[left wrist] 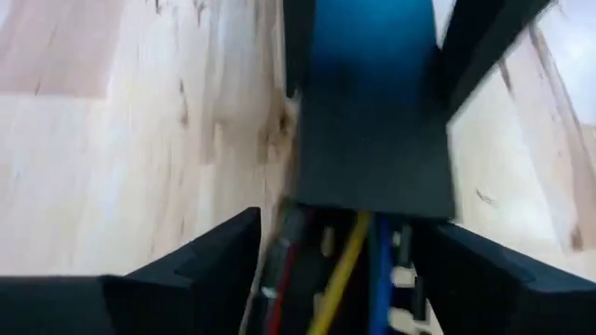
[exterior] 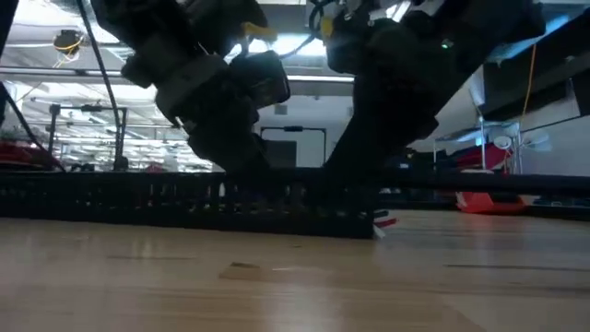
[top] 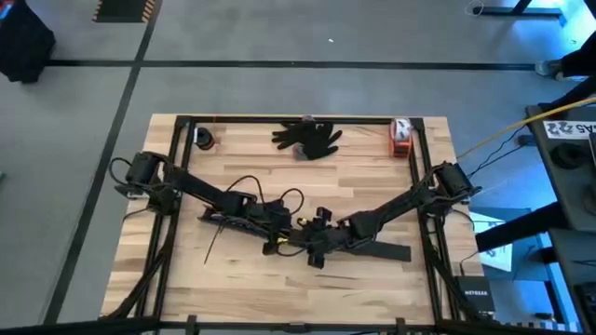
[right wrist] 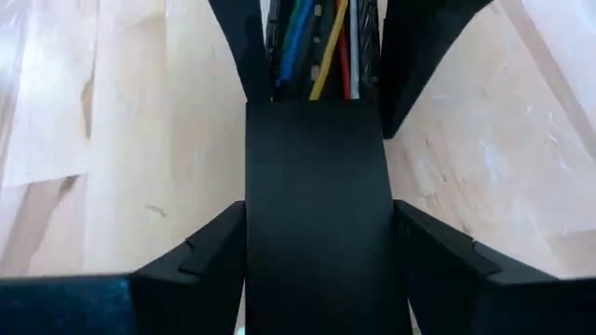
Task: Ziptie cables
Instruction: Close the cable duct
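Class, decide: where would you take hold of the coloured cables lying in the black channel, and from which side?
Probably the bare stretch of the cables just past the black cover, from above, jaws across their run: they lie bundled lengthwise there, and elsewhere the cover hides them.

The high view is evenly and softly lit, with faint shadows under both arms on the pale wooden table (top: 372,186) and a cool blue tint at the picture's right edge. The low view is backlit: bright ceiling lights in the room beyond turn the arms into near silhouettes, and the near table surface is out of focus. The left wrist view is smeared with blur, with a blue sheen on the dark bar (left wrist: 372,112). The right wrist view is sharper; the cables (right wrist: 317,42) show clear colours.
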You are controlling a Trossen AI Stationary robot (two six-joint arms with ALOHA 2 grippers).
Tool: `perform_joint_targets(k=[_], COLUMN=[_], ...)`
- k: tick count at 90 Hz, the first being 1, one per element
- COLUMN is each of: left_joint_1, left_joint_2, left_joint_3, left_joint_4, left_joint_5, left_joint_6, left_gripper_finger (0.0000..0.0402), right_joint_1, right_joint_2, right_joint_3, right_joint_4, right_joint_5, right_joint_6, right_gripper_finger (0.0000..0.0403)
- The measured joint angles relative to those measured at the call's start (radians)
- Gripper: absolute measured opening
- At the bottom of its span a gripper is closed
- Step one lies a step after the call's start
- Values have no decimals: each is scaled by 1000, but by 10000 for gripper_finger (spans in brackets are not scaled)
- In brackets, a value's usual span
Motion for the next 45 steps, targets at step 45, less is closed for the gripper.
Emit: perform_joint_targets(k=[45], left_joint_1=[0], left_joint_2=[-136], left_joint_3=[-3], left_joint_4=[-226], left_joint_5=[-24], left_joint_6=[45], left_gripper_finger=[263], right_joint_1=[-2], right_joint_2=[1], right_joint_3=[-4], right_joint_4=[-7], right_joint_5=[11], right_joint_6=[-32], right_gripper_finger=[225])
